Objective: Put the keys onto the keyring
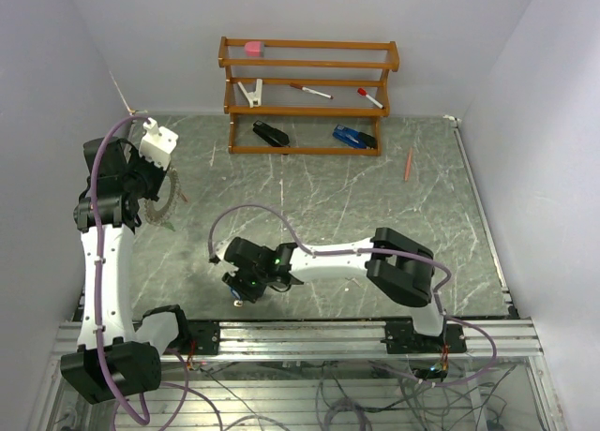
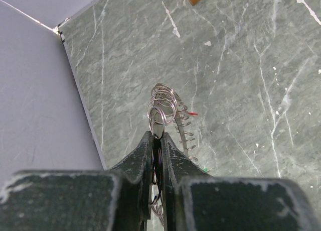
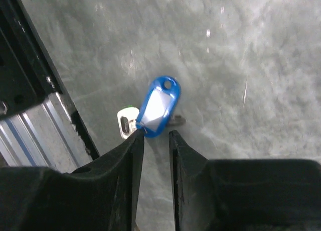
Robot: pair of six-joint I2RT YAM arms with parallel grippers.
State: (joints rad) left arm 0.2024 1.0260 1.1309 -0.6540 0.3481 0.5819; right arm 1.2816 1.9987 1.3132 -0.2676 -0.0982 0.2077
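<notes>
The top camera hangs high behind the arm bases and looks down and forward over the whole table (image 1: 375,187) to the rack (image 1: 309,94) at the far wall. The left wrist camera sits just behind the left gripper (image 2: 157,136) and looks along its fingers, close up on the keyring (image 2: 163,108) held in their tips; the top view shows that ring too. The right wrist camera looks past the right gripper (image 3: 156,135) from very near the tabletop, with a key (image 3: 158,106) just ahead of the tips and a rail (image 3: 35,135) to their left. That rail also shows from the top.

Grey-green table (image 1: 328,197) veined white; silvery keyring (image 2: 163,106); silvery key (image 3: 125,124) with blue, white-labelled tag (image 3: 158,106); orange-brown rack (image 1: 309,111)
</notes>
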